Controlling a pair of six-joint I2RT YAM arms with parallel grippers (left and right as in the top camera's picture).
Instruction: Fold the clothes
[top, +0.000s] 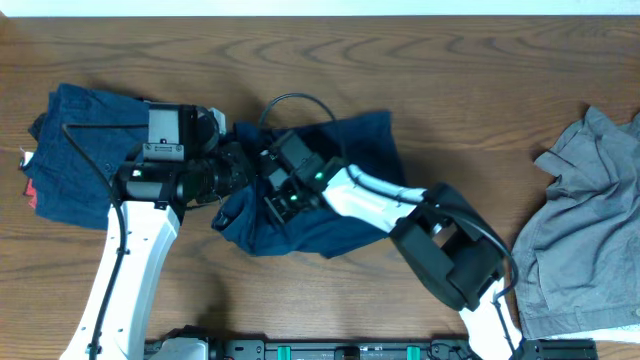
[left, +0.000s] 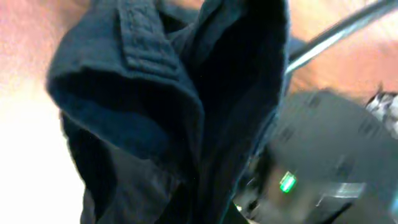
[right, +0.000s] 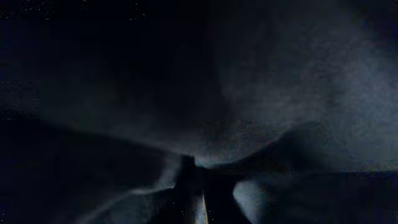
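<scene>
Two robot arms are meeting over a pair of dark navy shorts (top: 345, 140) that is lying crumpled at the middle of the wooden table (top: 480, 80), its cloth spreading from the grippers toward the right and the near edge. The left gripper (top: 238, 166) is reaching in from the left and the right gripper (top: 268, 182) from the right, the two heads sitting just beside each other at the garment's left end, with a black cable (top: 290, 99) looping above them.

In the left wrist view a bunched fold of the navy shorts (left: 161, 106), with a stitched band across its top, is filling most of the frame right up against the camera. The dark fingertips are showing at the bottom edge, closed on the cloth. The right gripper (left: 323, 168) is showing blurred behind it, a green light glowing on its body.

The right wrist view is almost wholly dark with navy cloth pressing close, and the set of the right jaws cannot be told.

A second pair of navy shorts (top: 85, 150) is lying flat at the far left of the table, a red-and-white label (top: 29, 182) showing at its left edge. A grey garment (top: 585, 230) is lying rumpled at the right edge, close beside the right arm
</scene>
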